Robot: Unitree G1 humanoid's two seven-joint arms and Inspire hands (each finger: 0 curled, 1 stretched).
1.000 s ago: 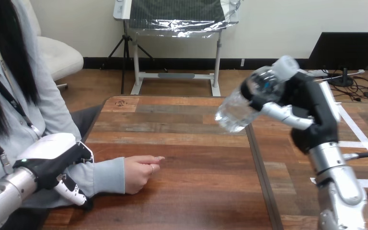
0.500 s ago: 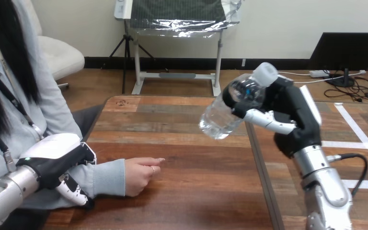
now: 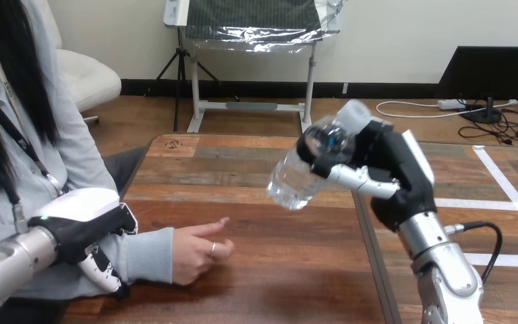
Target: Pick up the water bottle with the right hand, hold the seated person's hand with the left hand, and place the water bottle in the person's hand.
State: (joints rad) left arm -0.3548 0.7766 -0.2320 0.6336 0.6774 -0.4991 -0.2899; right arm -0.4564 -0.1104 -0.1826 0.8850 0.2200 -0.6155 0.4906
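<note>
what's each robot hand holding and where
Right hand grips the water bottle near its cap end. Left hand wraps the person's forearm behind the wrist.

The water bottle (image 3: 295, 181) hangs above the table (image 3: 243, 202).

We note left hand (image 3: 81, 226): black body, smooth rounded white shell over back, small green dot at shell's wrist end. Its fingers (image 3: 101, 270): black with white segments. Left forearm (image 3: 7, 264): silver, cylindrical, glossy. Right hand (image 3: 394, 172): black, blocky palm, narrow white shell along back. We see its fingers (image 3: 363, 179) as pale silver-white links, black between them. Right forearm (image 3: 448, 273): silver, stepped rings near wrist, bulkier lower down.
</note>
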